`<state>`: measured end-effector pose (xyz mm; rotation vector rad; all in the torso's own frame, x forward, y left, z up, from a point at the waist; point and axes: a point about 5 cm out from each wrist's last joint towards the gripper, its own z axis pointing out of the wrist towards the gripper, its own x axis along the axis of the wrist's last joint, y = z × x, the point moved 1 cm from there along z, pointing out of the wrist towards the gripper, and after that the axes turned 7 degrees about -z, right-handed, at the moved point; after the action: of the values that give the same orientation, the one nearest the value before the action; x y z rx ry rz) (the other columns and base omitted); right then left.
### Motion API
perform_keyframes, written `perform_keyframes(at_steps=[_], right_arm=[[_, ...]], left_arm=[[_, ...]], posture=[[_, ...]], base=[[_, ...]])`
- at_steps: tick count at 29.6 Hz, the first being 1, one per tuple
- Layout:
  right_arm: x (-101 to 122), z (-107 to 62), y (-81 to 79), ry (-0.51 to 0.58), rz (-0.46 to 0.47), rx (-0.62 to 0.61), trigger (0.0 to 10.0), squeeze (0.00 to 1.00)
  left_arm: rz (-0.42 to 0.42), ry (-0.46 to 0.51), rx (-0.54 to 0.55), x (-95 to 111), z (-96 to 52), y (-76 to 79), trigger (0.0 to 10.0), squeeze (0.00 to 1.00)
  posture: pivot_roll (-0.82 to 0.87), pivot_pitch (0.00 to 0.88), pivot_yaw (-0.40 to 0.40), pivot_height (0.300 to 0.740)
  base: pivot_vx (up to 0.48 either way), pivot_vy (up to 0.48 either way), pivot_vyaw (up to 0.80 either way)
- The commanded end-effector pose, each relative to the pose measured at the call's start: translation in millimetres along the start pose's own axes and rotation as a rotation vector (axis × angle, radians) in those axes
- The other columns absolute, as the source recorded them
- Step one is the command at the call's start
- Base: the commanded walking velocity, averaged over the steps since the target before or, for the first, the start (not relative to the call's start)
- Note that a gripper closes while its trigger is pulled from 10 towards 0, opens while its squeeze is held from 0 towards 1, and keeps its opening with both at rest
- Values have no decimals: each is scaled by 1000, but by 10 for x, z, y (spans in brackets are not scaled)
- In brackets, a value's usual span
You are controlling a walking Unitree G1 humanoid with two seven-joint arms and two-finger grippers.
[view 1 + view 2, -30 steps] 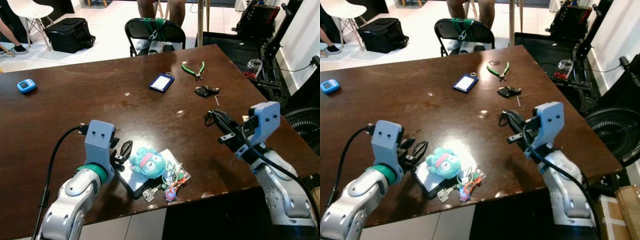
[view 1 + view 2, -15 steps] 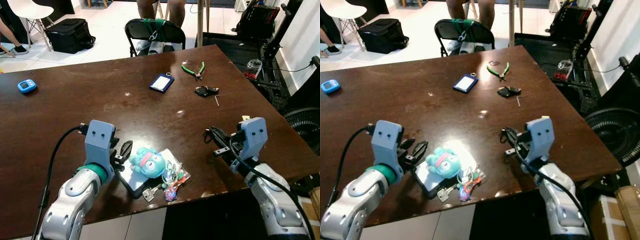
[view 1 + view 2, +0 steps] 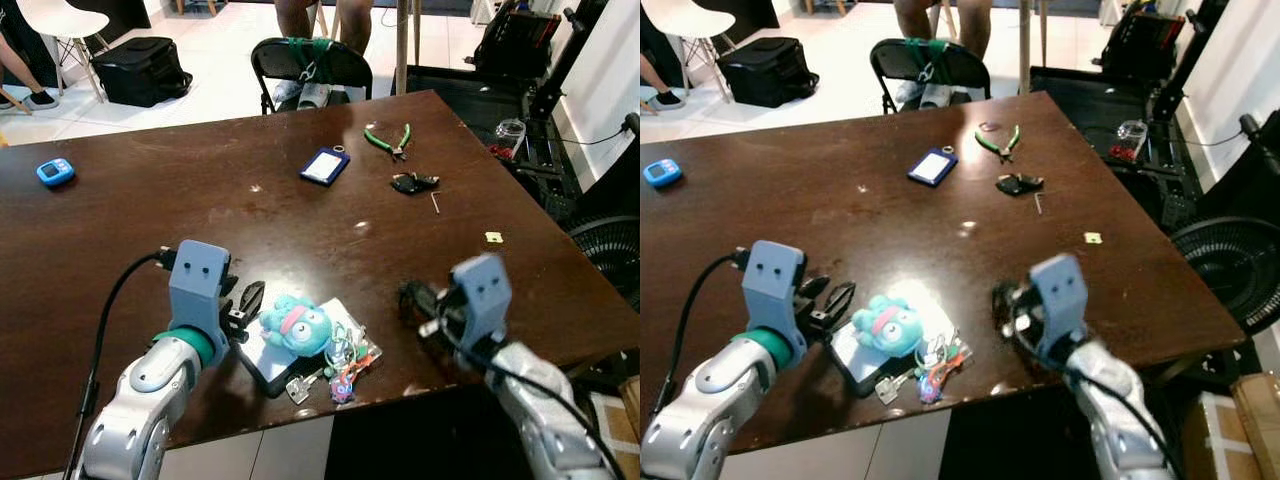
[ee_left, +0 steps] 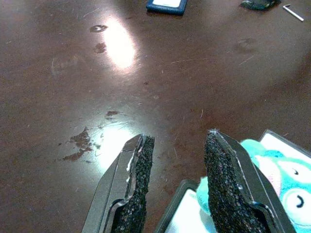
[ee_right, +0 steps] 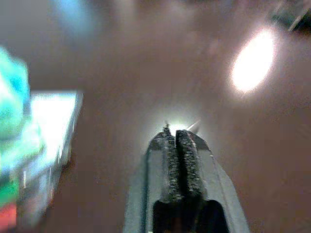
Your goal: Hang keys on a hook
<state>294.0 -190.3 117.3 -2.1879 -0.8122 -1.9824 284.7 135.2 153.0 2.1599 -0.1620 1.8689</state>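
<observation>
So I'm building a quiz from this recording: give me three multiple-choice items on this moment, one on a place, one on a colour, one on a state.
1. Where does the bunch of keys with the teal plush toy lie?
A. at the table's near edge, between the two grippers
B. at the far edge beside the pliers
C. on the folding chair

2. What colour are the handles of the pliers?
A. red
B. green
C. yellow

3. How do the fingers of the right gripper stand?
A. wide apart
B. pressed together, holding nothing
C. clamped on the keys

Answers:
1 A: the toy and keys rest on a flat white-faced card near the front of the dark brown wooden table, with the left gripper beside them.
2 B: the handles are bright green.
3 B: the right wrist view shows the two pads touching, with bare table beyond.
</observation>
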Motion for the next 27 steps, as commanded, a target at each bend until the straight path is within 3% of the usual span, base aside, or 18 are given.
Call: perform_keyframes(at_steps=[1, 7, 8, 19, 23, 27], right_arm=[[-108, -19, -42, -43, -16, 29, 10000, 1000], [-128, -27, -35, -48, -12, 29, 10000, 1000], [-104, -30, 0, -32, 21, 13, 10000, 0], [-54, -44, 180, -7, 44, -84, 10000, 0], [-60, -52, 235, -13, 25, -109, 10000, 0], [-103, -36, 259, -50, -53, -106, 10000, 0]], left_arm=[[4, -20, 16, -37, -22, -33, 10000, 0], [3, -20, 16, -38, -22, -31, 10000, 0], [2, -20, 16, -39, -22, -31, 10000, 0], [-1, -22, 17, -39, -26, -31, 10000, 0], [-2, -22, 16, -42, -26, -31, 10000, 0], [-2, -23, 15, -44, -23, -31, 10000, 0]], posture=[[-106, 85, 140, 740], [-107, 86, 140, 740], [-107, 86, 140, 740], [-107, 87, 140, 740], [-108, 86, 140, 740], [-106, 84, 140, 740]], base=[[0, 0, 0], [0, 0, 0], [0, 0, 0], [0, 0, 0], [0, 0, 0], [0, 0, 0]])
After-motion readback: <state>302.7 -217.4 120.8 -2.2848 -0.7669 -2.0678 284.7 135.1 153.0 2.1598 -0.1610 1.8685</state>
